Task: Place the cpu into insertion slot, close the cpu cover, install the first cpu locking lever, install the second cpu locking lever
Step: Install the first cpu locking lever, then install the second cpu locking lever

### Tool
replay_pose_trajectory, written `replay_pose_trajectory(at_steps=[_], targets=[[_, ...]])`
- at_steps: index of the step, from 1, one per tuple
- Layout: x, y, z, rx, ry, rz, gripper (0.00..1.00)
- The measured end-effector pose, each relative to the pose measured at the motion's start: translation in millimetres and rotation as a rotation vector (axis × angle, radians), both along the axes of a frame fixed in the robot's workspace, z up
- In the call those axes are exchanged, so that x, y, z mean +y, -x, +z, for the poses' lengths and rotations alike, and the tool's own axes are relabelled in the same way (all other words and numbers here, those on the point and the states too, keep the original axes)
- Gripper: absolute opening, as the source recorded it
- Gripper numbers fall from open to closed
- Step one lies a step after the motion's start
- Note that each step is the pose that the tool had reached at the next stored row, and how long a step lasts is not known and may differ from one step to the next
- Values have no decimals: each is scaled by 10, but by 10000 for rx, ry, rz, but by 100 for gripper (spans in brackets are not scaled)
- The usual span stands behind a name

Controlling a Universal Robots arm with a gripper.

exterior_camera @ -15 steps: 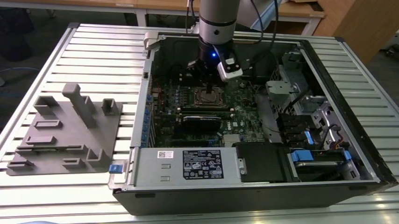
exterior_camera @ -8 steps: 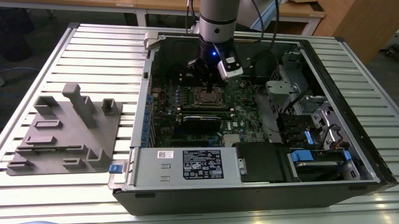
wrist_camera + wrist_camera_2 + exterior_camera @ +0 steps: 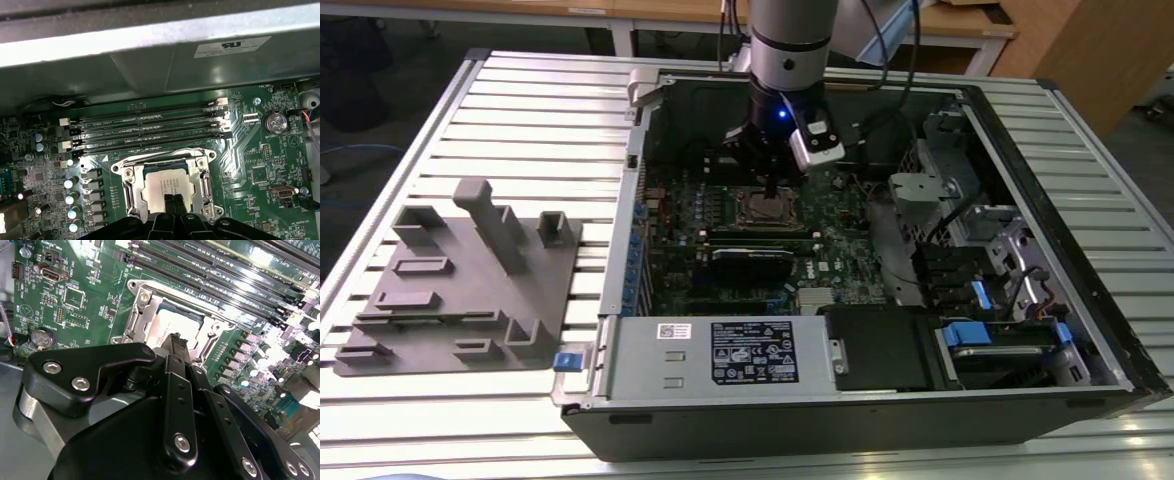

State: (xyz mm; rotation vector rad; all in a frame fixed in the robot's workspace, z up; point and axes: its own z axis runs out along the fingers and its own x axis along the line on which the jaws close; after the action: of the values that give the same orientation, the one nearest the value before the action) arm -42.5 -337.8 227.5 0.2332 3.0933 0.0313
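A: First wrist view: silvery-grey square cpu sits in the black square insertion slot on the green motherboard, thin silver metal cpu cover framing it.

B: Pincer?

A: Black pincer right above the chip, fingers close together, holding nothing.

B: Around?

A: Long black memory slots beside the socket; open black computer case on the slatted desk.
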Motion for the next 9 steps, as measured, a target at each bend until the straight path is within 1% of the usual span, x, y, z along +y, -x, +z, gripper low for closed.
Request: replay_pose_trajectory(at_steps=[2, 4, 5, 6, 9], targets=[[0, 0, 24, 3, 0, -1, 11], [0, 0, 25, 0, -4, -1, 11], [0, 0, 150, 2, -1, 0, 11], [0, 0, 192, 2, -1, 0, 11], [-1, 0, 193, 4, 7, 1, 11]])
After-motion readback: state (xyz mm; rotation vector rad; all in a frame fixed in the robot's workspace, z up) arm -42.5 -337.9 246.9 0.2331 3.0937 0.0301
